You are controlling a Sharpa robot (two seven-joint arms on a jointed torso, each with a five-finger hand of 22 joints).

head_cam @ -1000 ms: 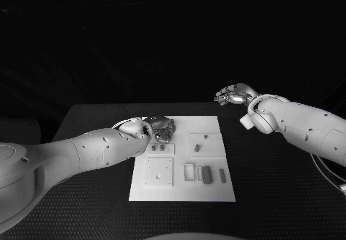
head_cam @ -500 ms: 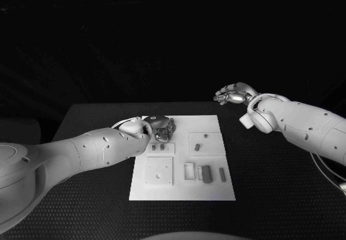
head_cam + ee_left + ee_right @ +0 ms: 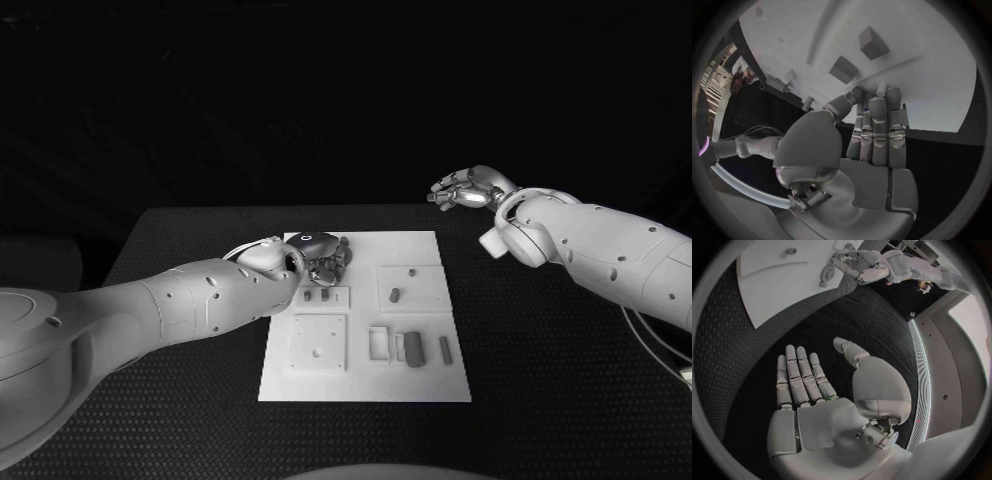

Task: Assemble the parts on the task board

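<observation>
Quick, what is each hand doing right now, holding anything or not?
Left hand: over the white task board; whether it holds a part cannot be told.
Right hand: open, holding nothing.

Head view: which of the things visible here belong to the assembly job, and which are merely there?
Belonging to the job:
task board
small parts lying on it
left hand, over the board's far left corner
right hand, raised beyond the board, fingers apart, holding nothing

Merely there:
black table
</observation>
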